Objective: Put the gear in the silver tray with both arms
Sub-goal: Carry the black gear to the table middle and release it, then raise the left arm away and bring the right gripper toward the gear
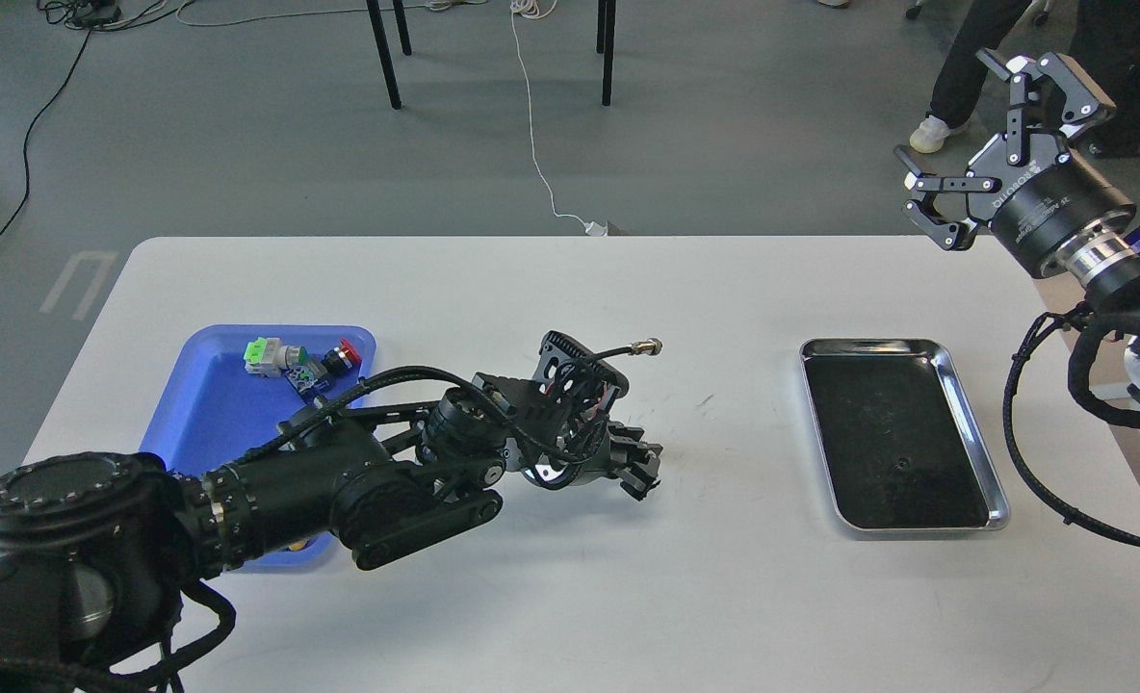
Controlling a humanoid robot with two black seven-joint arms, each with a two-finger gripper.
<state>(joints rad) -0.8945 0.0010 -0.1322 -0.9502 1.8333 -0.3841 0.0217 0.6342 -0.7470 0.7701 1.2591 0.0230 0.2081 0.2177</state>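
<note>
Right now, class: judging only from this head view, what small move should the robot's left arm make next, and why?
Probably open the left tool to set down anything it holds on the table here, short of the silver tray. It hovers low over the table mid-way, the tray looks empty, and the right tool waits open, raised beyond the tray. Whether the left tool holds a gear cannot be seen.

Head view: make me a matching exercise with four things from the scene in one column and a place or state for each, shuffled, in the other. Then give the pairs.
Things:
1. silver tray
2. blue tray
3. left end effector
4. right end effector

Places or states:
A. low over the middle of the table
B. raised past the table's far right corner, fingers spread open
C. on the right part of the table, nothing in it
D. on the left part of the table, holding small coloured parts

Pairs: 1-C, 2-D, 3-A, 4-B
</note>
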